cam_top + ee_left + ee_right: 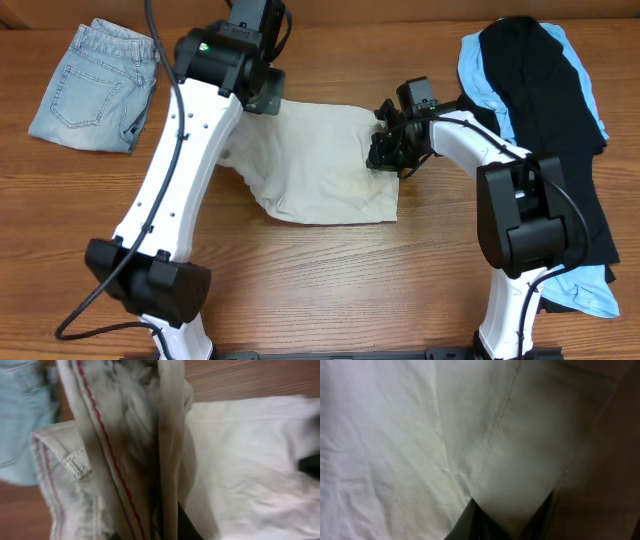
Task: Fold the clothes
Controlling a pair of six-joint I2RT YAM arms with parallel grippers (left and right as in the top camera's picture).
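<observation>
Khaki shorts: spread pale and rumpled across the middle of the desk, between the two arms, with the near edge flat on the wood and the far-left part gathered up. Left tool: at that far-left corner, clamped together on the waistband. Seen from the left wrist as a thick fold of beige cloth running up from between the dark fingers, with a line of red stitching along the inner seam and a belt loop just left of it. Rest of the garment lying to the right of the fold, flat on the desk. Right tool: at the right edge of the same garment, pressed low against it, closed on the cloth. From the right wrist, both dark fingertips at the bottom of the view with a seamed panel of fabric rising between and beyond them, and bare wood just right of the hem. Denim shorts: folded at the far-left corner of the desk, well apart from both tools. Black garment: draped down the right side, lying on top of a sky-blue garment that shows at the far end and again at the near-right corner.
</observation>
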